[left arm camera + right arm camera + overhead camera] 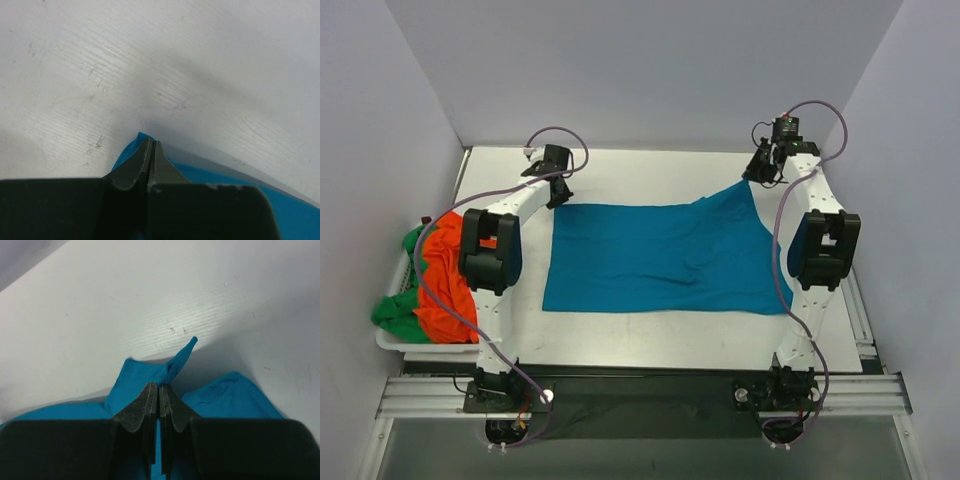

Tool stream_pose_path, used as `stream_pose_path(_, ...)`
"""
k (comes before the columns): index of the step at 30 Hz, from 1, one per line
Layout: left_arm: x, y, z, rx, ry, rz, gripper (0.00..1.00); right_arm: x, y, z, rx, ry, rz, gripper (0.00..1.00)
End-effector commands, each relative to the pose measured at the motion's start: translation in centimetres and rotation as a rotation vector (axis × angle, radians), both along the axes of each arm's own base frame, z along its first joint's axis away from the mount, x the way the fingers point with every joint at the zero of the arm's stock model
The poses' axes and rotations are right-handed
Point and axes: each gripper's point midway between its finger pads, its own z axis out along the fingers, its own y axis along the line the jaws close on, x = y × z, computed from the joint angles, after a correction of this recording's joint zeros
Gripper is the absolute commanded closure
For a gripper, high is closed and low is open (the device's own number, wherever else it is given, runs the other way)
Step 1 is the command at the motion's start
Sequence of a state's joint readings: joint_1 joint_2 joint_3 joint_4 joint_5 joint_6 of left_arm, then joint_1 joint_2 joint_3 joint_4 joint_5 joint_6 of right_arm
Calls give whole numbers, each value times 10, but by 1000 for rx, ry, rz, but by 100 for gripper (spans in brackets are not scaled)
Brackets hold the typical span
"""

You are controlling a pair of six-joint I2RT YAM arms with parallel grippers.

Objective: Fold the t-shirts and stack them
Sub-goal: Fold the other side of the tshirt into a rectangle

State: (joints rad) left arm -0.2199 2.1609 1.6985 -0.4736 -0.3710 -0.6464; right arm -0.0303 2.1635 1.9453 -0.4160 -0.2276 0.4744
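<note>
A teal-blue t-shirt (660,258) lies spread across the middle of the table. My left gripper (558,192) sits at its far left corner; in the left wrist view the jaws (151,144) are shut, with teal cloth (202,174) showing on both sides of the tips. My right gripper (758,172) is shut on the far right corner, which is lifted off the table into a peak. In the right wrist view a tongue of teal cloth (182,357) sticks out past the shut jaws (159,386). An orange t-shirt (442,280) and a green t-shirt (395,312) lie bunched at the left.
The orange and green shirts lie in a white basket (398,342) at the table's left edge, beside the left arm's elbow (488,248). Grey walls close in the table on the left, back and right. A metal rail (640,395) runs along the near edge.
</note>
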Motion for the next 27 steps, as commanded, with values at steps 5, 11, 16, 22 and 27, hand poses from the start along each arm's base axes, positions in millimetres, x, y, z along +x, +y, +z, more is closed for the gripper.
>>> stream_pose_path(5, -6, 2, 41, -40, -88, 0, 100, -32, -14, 17, -75, 5, -23, 100)
stream_pose_path(11, -23, 4, 49, -57, -104, 2, 100, -59, -15, 24, -81, 1, -45, 100)
stream_pose_path(16, -41, 7, 48, -66, -93, 6, 100, -90, -18, 7, -78, 58, -89, 100)
stream_pose_path(22, -66, 12, 42, -73, -75, 18, 100, -124, -22, 1, -91, 90, -131, 100)
stream_pose_path(27, -81, 14, 45, -86, -83, 26, 100, -147, -26, -3, -102, 104, -156, 100)
